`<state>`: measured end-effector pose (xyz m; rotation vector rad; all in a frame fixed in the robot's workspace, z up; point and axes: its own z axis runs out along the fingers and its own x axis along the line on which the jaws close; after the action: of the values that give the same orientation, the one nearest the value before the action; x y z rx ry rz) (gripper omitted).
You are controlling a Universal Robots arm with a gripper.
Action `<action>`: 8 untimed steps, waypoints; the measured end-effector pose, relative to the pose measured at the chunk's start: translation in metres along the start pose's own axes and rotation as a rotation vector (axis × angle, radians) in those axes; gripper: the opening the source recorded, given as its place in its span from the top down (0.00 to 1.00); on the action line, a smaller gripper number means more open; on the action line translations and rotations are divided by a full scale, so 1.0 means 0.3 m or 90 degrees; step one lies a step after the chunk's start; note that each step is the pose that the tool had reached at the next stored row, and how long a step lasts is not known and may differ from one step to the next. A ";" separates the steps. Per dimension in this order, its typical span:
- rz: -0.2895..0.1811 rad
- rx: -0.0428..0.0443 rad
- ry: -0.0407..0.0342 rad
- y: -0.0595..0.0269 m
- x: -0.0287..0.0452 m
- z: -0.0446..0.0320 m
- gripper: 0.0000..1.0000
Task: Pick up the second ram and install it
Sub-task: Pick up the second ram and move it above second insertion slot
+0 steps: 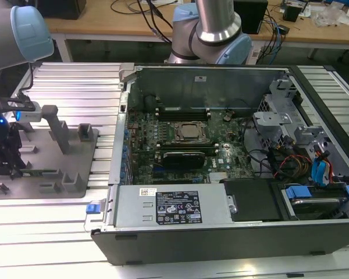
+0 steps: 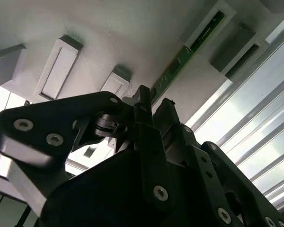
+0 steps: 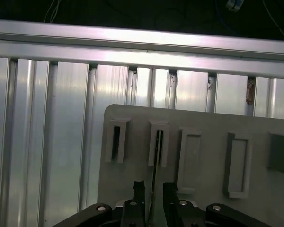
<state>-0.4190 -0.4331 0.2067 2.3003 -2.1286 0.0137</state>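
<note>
My gripper (image 3: pixel 154 191) hangs just over the second ram (image 2: pixel 188 54). Its two black metal fingers (image 3: pixel 138 194) are spread apart with one on each side of the strip, and as far as I can tell neither touches it. I hold nothing yet.

The ram stands on its long edge in the grey fixture plate (image 3: pixel 213 161). In the first wrist view it shows as a thin line between my fingers, and its far end sits in a slotted block (image 3: pixel 165 144). It is a narrow, flat green board.

I judge it light and stiff but brittle. It would crack rather than bend, and its smooth faces could slip under a weak pinch. The safest hold looks to be on the two flat faces near mid-length and high on the upper edge, with gentle pressure.

The plate is matte plastic with rounded corners and raised rectangular blocks. Beyond it lies the ribbed aluminium table (image 3: pixel 52 142), bright and grooved.

To the exterior view's right stands the open computer case (image 1: pixel 221 244), made of dark sheet metal. Inside it are the green motherboard (image 1: pixel 145 125) and the square metal-topped processor socket (image 1: pixel 189 131). Farthest off is a wooden workbench (image 1: pixel 104 26).
</note>
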 end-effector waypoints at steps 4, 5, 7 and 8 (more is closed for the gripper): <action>0.000 0.0001 0.0000 0.000 0.000 0.000 0.74; 0.000 0.0001 0.0000 0.000 0.000 0.000 0.74; 0.000 0.0001 -0.0001 0.000 0.000 0.000 0.81; 0.007 0.0000 0.0000 0.000 -0.001 0.000 0.81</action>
<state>-0.4189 -0.4330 0.2067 2.2890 -2.1408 0.0136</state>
